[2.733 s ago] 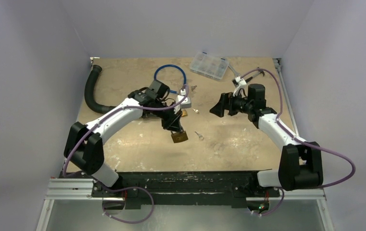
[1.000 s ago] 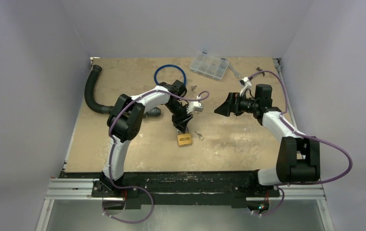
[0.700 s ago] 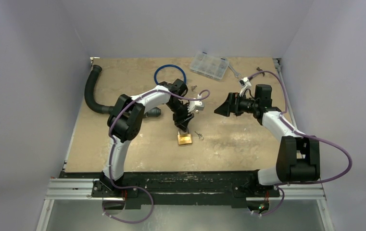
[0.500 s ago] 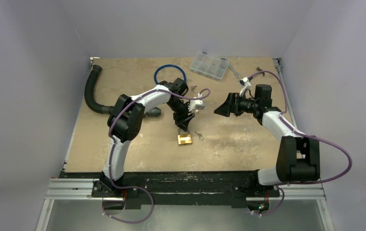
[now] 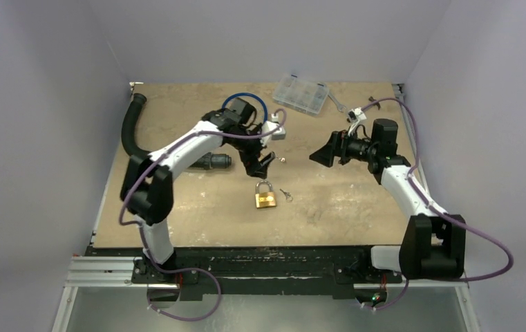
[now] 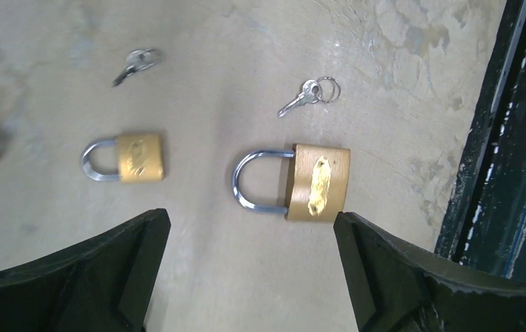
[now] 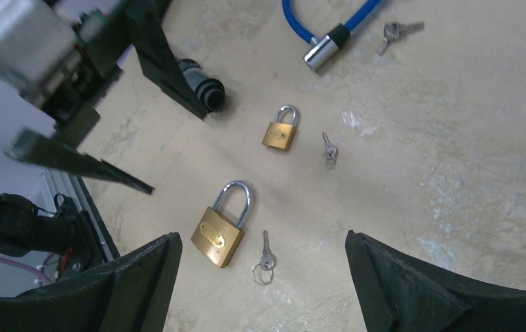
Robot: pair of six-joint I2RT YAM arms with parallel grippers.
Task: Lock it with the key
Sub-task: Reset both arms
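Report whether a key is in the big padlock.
Out: the nearest key lies loose beside the big padlock, apart from it.

The big brass-yellow padlock (image 6: 318, 182) has a brushed metal body w/ a glossy steel shackle, the small silver key (image 6: 307, 91) is shiny metal, and the beige table (image 6: 246, 41) looks matt and mottled.

- Left gripper (image 5: 261, 166): I am seeing its jaws standing wide apart, where a second ago they were pinched on the shackle.
- Large padlock (image 5: 265, 196): I am finding it lying flat and free on the table (image 5: 198, 207), no longer held.
- Left arm: I am watching it drawing up and back toward the far side, with the gripper hanging clear of the padlock.
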